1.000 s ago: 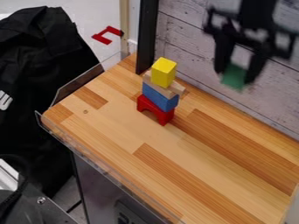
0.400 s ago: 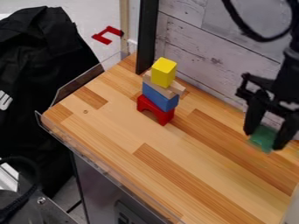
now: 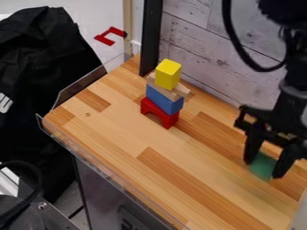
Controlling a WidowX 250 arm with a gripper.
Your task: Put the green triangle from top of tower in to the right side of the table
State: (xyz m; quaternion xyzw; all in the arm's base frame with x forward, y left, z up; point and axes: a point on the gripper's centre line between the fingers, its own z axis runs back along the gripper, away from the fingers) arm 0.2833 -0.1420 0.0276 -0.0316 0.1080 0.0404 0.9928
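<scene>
1. While the tower stands on the far left part of the table [image 3: 117,128], the black gripper [image 3: 262,169] hangs over the right side, its two fingers closed on the green triangle [image 3: 261,166], one on each flank of it

2. From where I stand, the green triangle is low over the wood, well apart from the tower; I can't tell whether its underside touches the table or there is a sliver of air below it

3. The step in hand, I'd say, is the setting down: the carrying looks as good as done, and only the lowering and letting go seem left

4. To do it well, I'd go straight down and slowly, with the block's bottom face level with the tabletop, and stop at the first light contact rather than press

5. Once the wood takes the weight, I'd open the fingers evenly, just enough to free both flanks, then lift straight up so neither tip drags the block along

6. Let go too soon and it could drop and tip over; push too hard and it might twist in the grip

7. The yellow block [image 3: 168,74] sits upright at the top of the tower, above a plain wooden piece [image 3: 180,91], a blue block [image 3: 163,99] and a red arch [image 3: 160,110], so I'd keep the arm's way out clear of that stack
</scene>
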